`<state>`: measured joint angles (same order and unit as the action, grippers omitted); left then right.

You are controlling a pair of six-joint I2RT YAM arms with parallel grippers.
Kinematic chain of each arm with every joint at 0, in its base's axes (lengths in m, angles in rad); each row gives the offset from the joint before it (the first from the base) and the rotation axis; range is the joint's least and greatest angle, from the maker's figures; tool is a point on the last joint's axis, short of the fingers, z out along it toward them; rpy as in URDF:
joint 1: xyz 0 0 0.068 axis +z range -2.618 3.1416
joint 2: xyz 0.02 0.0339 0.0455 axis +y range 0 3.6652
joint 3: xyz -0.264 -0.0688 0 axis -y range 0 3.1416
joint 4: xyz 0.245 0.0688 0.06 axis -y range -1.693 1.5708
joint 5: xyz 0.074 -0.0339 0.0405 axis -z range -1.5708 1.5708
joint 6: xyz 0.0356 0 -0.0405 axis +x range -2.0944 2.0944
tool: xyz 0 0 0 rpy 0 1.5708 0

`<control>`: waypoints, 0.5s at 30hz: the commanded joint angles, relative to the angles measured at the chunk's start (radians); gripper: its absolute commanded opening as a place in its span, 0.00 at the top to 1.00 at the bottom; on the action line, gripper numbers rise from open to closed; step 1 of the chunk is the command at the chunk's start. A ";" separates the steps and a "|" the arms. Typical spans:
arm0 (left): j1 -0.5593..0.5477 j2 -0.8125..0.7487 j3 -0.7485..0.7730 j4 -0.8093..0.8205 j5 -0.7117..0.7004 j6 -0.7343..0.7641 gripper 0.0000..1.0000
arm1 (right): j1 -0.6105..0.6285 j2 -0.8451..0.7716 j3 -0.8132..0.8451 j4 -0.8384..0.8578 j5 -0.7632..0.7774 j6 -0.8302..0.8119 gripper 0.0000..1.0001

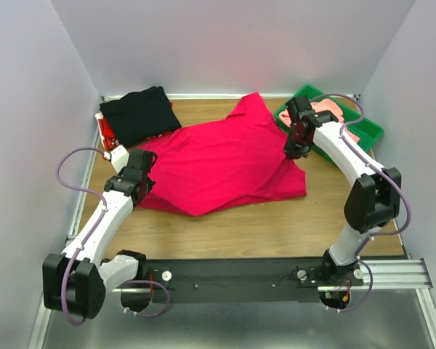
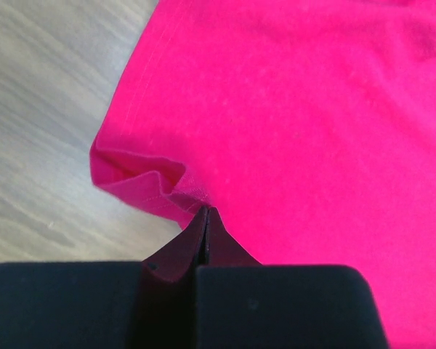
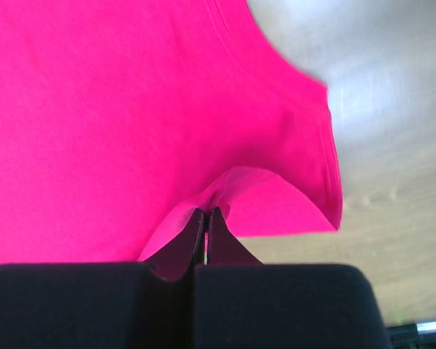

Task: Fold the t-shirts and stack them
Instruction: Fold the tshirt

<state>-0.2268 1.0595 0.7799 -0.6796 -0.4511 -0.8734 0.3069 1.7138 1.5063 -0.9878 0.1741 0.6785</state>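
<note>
- The crimson t-shirt [image 1: 225, 160] is spread across the middle of the surface [image 1: 261, 225], where both arms can reach it. It is judged to be the one being folded now.
- The black t-shirt [image 1: 138, 113] is seen already folded at the far left corner, on top of a red garment.
- The salmon-pink t-shirt [image 1: 327, 109] lies bunched in the green tray [image 1: 367, 131] at the far right corner, apparently awaiting its turn.
- The left pincer [image 1: 147, 161] is pressed together on the shirt's left-hand edge. In the left wrist view a small ridge of cloth is gathered at the tips [image 2: 206, 212].
- The right pincer [image 1: 292, 151] is likewise clamped on the right-hand edge, where a lip of fabric is raised [image 3: 206, 212].
- Opposite edges are gripped, so the cloth can be lifted and folded evenly.
- Both arms are extended forward and angled inward, with the wrists held low over the surface.
</note>
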 commanded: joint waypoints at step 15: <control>0.125 0.068 0.016 0.202 -0.015 0.001 1.00 | 0.005 0.291 0.362 0.034 0.160 -0.132 1.00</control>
<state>-0.1219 1.1206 0.7952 -0.5327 -0.4519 -0.8650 0.3069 1.9644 1.7966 -0.9619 0.2760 0.5789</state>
